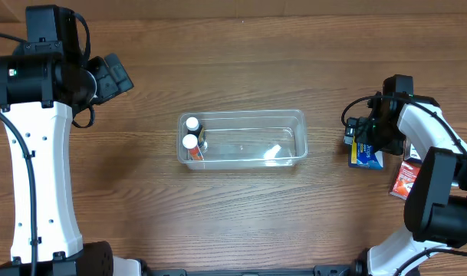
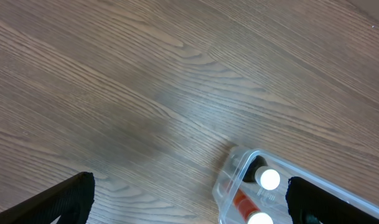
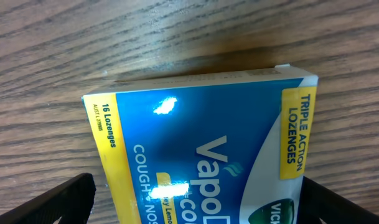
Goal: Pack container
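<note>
My right hand (image 3: pixel 195 186), spread, straddles box (image 3: pixel 201 124), three o'clock of container (image 1: pixel 248 113): likely light, stiff, slick card; pinch long sides. Left hand (image 2: pixel 189 196) released, empty.

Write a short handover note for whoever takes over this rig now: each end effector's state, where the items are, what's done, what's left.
Left end effector: open, empty, over the table beyond the container's left end.
Right end effector: open, over the blue lozenge box, right of the container.
Done: two white-capped bottles stand in the container's left end.
Left: the lozenge box and the red packet beside it, both on the table.
</note>
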